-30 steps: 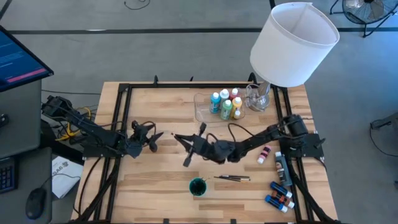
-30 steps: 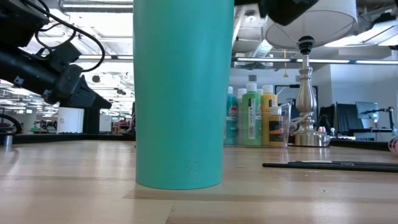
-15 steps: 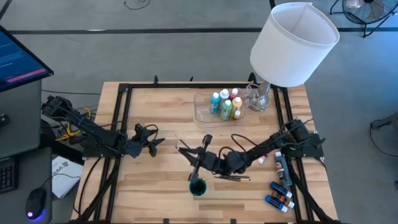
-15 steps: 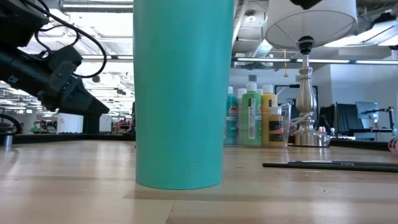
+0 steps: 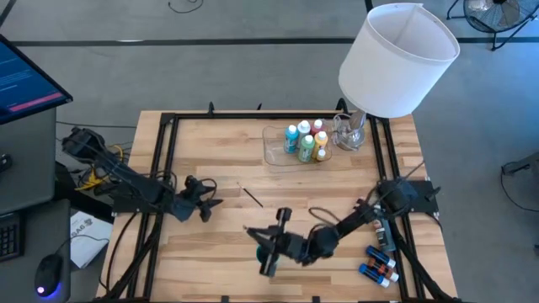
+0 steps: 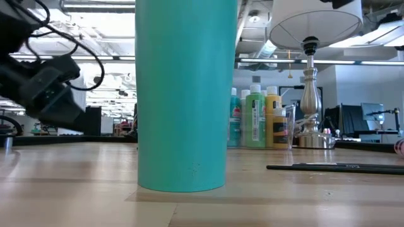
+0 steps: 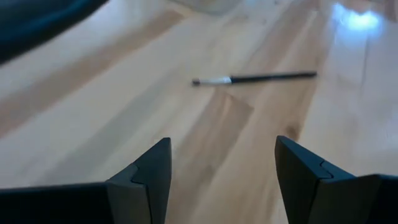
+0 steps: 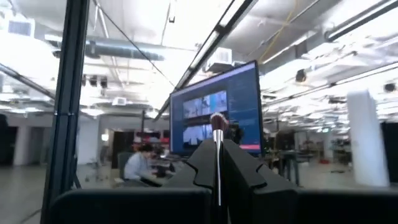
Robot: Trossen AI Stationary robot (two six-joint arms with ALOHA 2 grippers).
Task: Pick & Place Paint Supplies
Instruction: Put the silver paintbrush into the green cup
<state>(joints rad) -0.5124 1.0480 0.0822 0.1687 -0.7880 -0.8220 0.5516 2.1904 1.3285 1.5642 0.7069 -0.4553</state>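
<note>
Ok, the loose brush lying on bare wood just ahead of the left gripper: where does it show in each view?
High view: loose brush, mid-table, just right of the left gripper.
Left wrist view: flat on the wood beyond the open left gripper.
Low view: not visible; the teal cup fills the middle.
Right wrist view: not in it; the right gripper pinches a different brush.
Shared landmark: the left gripper.

The light wooden counter (image 5: pixel 219 147), planked and edged with a black frame, carries a clear plastic tray (image 5: pixel 278 150) of paint bottles (image 5: pixel 305 143) near its far edge. A lamp base (image 5: pixel 352 128) stands just beside the tray. A thin brush (image 5: pixel 251 197) lies alone mid-counter. A teal cup (image 6: pixel 183 94) stands near the front edge. Small bottles (image 5: pixel 377 263) lie at the right front corner.
</note>
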